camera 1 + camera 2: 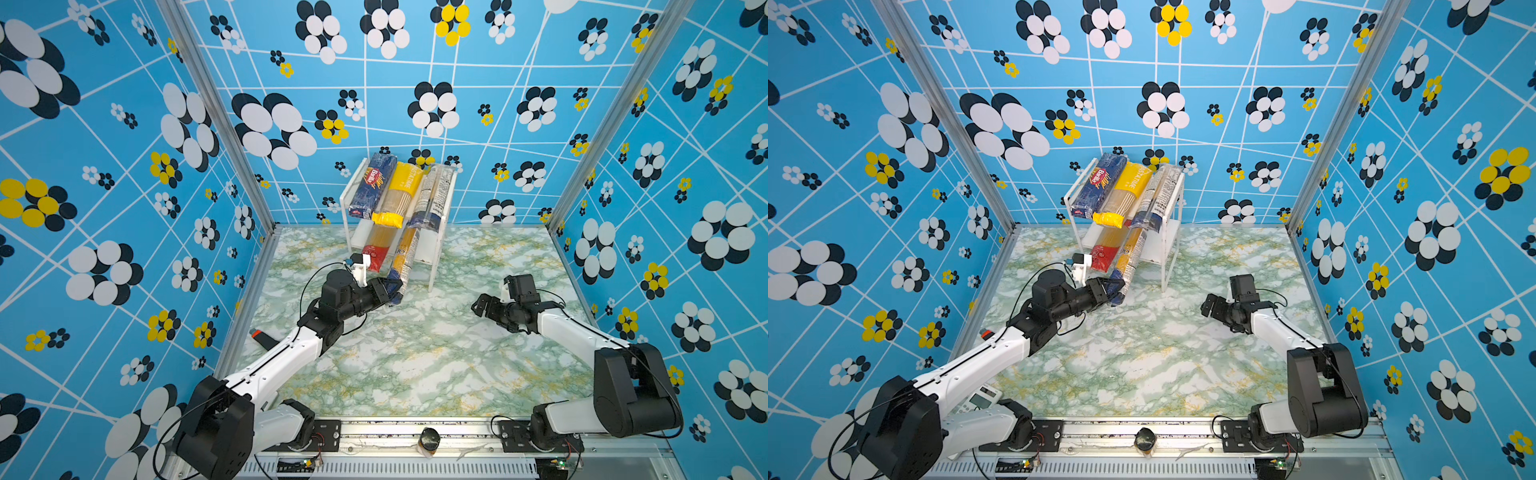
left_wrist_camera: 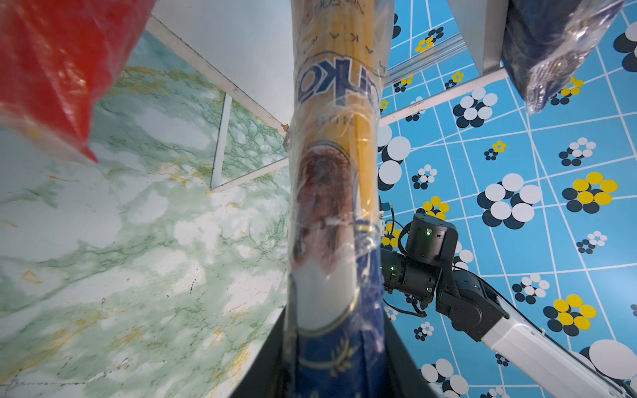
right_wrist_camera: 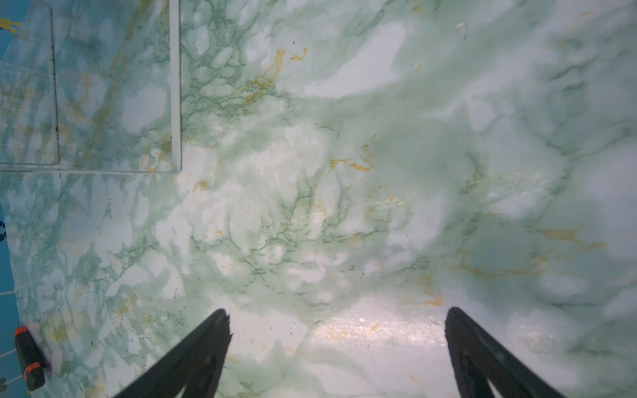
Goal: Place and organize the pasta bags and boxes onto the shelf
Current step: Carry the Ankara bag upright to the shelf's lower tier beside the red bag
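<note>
Your left arm is stretching forward over the glossy marble-print table. Left pincer is clamping the blue end of the crinkly clear gold-labelled bag; the bag is slanting up over the lower board of the flat white shelf, just beside the red-ended bag. Barilla box, yellow bag and white-labelled bag are lying side by side on top. Right pincer is hovering above the table, jaws apart, gripping nothing.

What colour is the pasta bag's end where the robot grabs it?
The bag end is dark blue with gold trim, clearest in the left wrist view.
</note>
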`<state>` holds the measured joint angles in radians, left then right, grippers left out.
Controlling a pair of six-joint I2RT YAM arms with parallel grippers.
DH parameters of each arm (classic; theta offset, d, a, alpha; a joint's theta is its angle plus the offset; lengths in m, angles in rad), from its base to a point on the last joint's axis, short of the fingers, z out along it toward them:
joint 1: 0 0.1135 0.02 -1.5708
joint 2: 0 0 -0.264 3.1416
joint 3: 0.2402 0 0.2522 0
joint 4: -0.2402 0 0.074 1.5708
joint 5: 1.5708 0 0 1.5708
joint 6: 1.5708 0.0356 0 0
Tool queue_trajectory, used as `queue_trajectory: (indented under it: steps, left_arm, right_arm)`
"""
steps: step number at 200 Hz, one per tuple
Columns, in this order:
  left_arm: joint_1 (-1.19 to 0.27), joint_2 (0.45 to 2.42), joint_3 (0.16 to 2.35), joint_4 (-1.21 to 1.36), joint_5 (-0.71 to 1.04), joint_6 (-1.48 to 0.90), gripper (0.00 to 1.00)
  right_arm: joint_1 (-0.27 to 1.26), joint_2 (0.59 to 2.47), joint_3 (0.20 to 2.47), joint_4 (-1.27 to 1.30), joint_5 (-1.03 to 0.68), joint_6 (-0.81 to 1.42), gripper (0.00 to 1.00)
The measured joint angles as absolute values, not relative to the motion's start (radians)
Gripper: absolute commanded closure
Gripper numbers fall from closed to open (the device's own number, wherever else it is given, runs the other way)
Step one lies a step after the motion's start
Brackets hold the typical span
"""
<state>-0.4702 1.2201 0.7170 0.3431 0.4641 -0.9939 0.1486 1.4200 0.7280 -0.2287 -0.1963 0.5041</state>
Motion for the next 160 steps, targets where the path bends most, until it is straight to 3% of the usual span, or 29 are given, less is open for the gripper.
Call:
queue_trajectory:
  steps: [160]
  left_arm:
    - [-0.444, 1.482, 0.881, 0.442, 0.509, -1.026, 1.0]
  right_arm:
    - [0.145, 1.415, 0.728, -0.229, -0.2, 0.5, 0.01]
